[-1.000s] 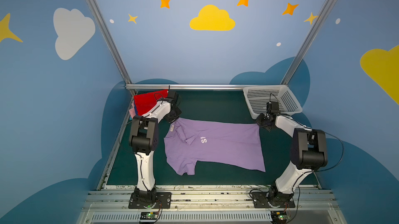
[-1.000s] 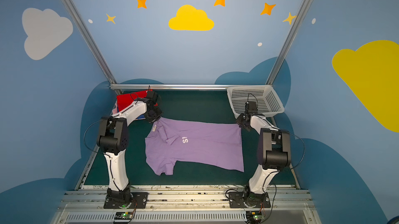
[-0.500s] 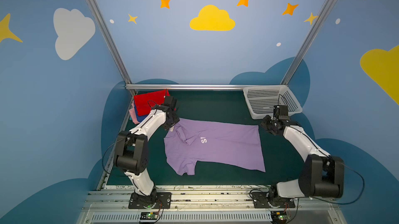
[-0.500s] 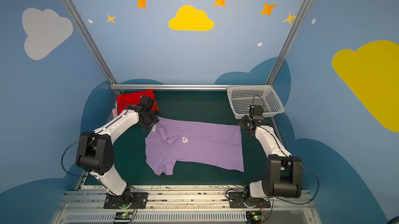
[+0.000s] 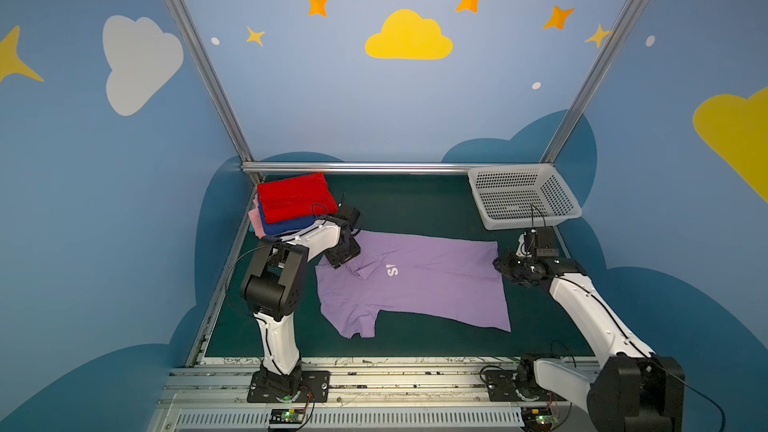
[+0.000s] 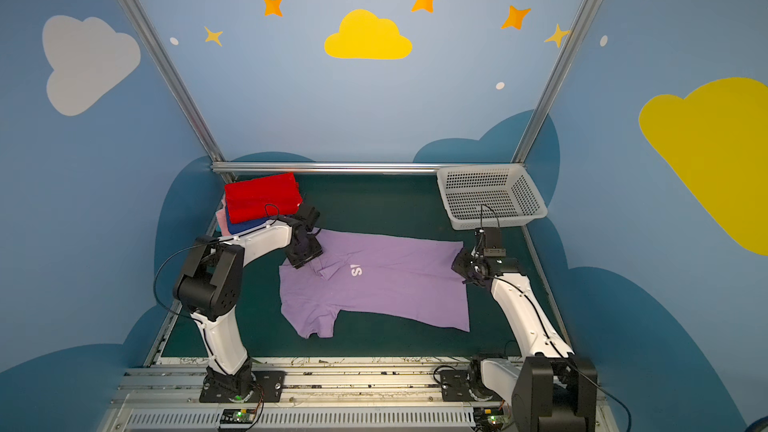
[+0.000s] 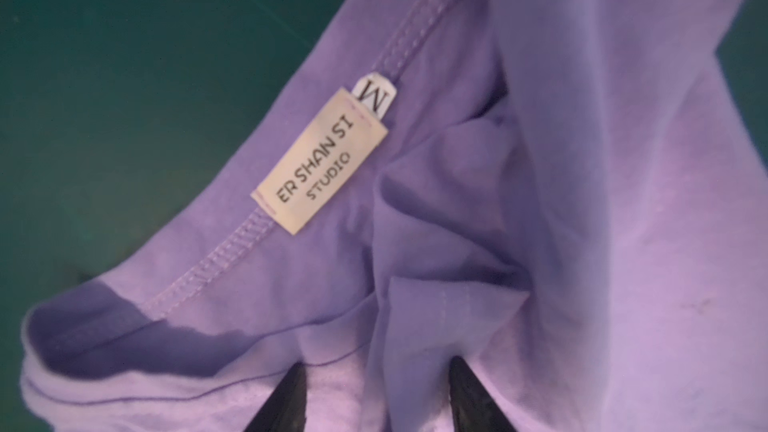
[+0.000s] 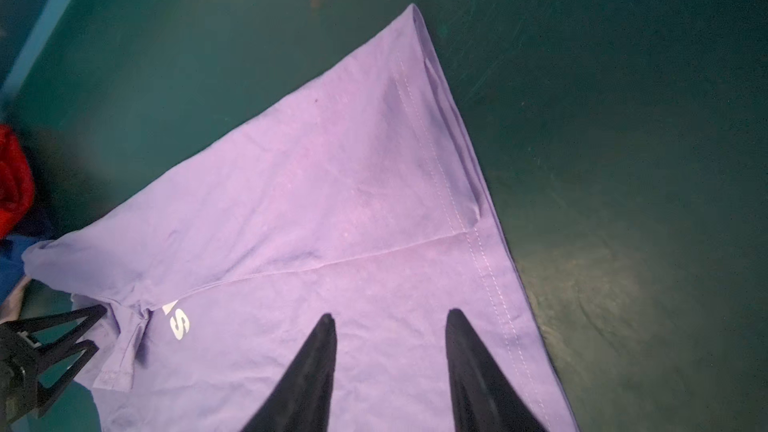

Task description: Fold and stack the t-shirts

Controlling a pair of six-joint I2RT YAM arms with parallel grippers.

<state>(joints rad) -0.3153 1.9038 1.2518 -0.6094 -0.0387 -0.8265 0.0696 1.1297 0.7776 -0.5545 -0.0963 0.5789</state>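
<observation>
A lavender t-shirt (image 5: 415, 284) (image 6: 374, 284) lies on the green mat, its far side folded over lengthwise, collar to the left, hem to the right, one sleeve toward the front. My left gripper (image 5: 345, 259) (image 6: 309, 259) (image 7: 378, 363) is open over the wrinkled collar, near the neck label (image 7: 320, 163). My right gripper (image 5: 500, 265) (image 6: 457, 265) (image 8: 390, 313) is open above the cloth just inside the hem (image 8: 478, 242). Neither holds cloth. Folded red (image 5: 297, 197), blue (image 5: 286, 226) and pink (image 5: 255, 220) t-shirts are stacked at the back left.
A white perforated basket (image 5: 523, 197) (image 6: 490, 197) stands at the back right, just behind the right wrist. A metal rail (image 5: 357, 168) runs along the back of the mat. Blue walls close in the left and right sides.
Both grippers went from shut to open. Each moved from the back edge toward the front, the left onto the collar, the right onto the hem. The lavender shirt has not shifted.
</observation>
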